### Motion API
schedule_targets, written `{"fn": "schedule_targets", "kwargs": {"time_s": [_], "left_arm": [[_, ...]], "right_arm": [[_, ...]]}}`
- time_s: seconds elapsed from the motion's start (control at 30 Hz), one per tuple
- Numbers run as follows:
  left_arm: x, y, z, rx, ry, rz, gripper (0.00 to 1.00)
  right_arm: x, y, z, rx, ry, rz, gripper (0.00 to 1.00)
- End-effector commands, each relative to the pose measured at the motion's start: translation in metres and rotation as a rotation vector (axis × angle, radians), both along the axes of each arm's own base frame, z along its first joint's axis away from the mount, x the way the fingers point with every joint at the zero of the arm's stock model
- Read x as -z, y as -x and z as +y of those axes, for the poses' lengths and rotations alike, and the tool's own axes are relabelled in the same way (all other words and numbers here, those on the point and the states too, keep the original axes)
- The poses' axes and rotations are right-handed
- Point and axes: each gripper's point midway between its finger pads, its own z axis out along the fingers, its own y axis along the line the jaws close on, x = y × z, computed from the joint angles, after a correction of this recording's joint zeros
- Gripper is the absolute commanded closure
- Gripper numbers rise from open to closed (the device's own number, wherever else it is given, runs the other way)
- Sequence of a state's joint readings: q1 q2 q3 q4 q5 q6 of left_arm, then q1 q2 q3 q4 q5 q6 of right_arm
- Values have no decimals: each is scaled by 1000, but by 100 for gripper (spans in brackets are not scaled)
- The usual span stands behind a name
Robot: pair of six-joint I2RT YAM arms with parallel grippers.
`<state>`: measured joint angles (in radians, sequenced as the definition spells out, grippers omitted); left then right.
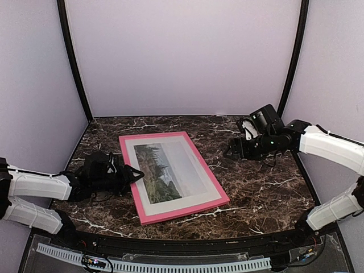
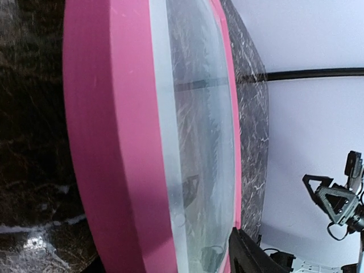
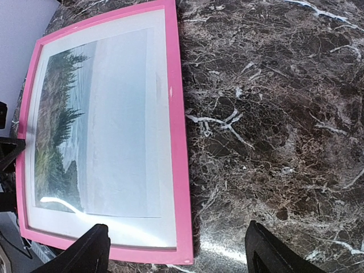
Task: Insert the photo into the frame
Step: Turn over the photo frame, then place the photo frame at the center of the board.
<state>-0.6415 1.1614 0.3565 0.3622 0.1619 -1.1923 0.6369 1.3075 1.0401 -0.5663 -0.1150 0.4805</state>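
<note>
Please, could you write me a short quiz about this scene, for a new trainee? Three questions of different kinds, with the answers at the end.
1. True or false: the frame lies flat on the table, pink face up.
2. Where is the photo? A) inside the frame, bordered by a white mat; B) loose on the table; C) held up in the air.
3. Complete: the hand nearer to the frame is the ___ hand.

Key: 1 true. 2 A. 3 left: the left hand is by the frame's edge, while the right hand is open, off to the side.
</note>
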Motion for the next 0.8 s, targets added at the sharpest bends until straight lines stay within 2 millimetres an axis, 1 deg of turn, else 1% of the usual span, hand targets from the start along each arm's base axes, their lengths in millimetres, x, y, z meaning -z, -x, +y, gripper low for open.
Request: {"fn": "schedule_targets", "kwargs": {"time_s": [0.0,0.1,0.13,0.23,0.27,0.3,0.33,0.37,0.4,0.43,0.47,0.5,0.53,0.57,0.6,0.63,0.67,0.7,0.73,0.77], "left_arm": [[-6,6,-27,42,71,-43,39],[-1,18,-46,88,69,-31,37],[4,20,-50,99,62,-21,36],[8,31,-68,154,62,-7,34],[13,37,-74,179,56,8,32],[15,38,-80,195,55,17,31],[16,45,-87,234,58,23,29],[17,45,-95,255,56,29,29],[18,54,-103,301,53,40,27],[20,55,-111,324,51,50,26],[14,60,-122,366,65,48,25],[20,63,-125,383,56,65,25],[16,66,-132,414,67,67,23],[20,69,-134,431,59,84,21],[15,69,-138,445,62,77,20],[18,72,-140,463,54,93,18],[13,73,-144,480,57,86,17],[14,78,-145,500,49,103,15],[10,78,-148,512,51,95,15],[10,82,-148,526,45,107,14]], "right_arm": [[-3,-5,10,-20,-28,-24,17],[3,-5,12,-33,-13,-6,17],[4,-6,12,-33,-7,-5,17],[10,-7,11,-28,6,-1,17],[12,-8,11,-25,8,2,17],[15,-8,11,-22,8,4,17],[19,-7,10,-18,12,10,17],[22,-7,9,-13,16,17,17],[24,-7,8,-9,21,21,17],[27,-6,8,-5,26,27,17],[28,-6,6,-1,33,27,17],[29,-6,5,5,38,29,17],[29,-6,3,11,43,27,17],[29,-6,1,17,46,26,17],[28,-6,0,24,48,22,17],[28,-6,-2,31,54,20,17],[29,-6,-4,38,58,18,17],[30,-5,-6,44,61,19,17],[30,-4,-7,47,62,22,17],[32,-4,-7,49,62,25,17]]}}
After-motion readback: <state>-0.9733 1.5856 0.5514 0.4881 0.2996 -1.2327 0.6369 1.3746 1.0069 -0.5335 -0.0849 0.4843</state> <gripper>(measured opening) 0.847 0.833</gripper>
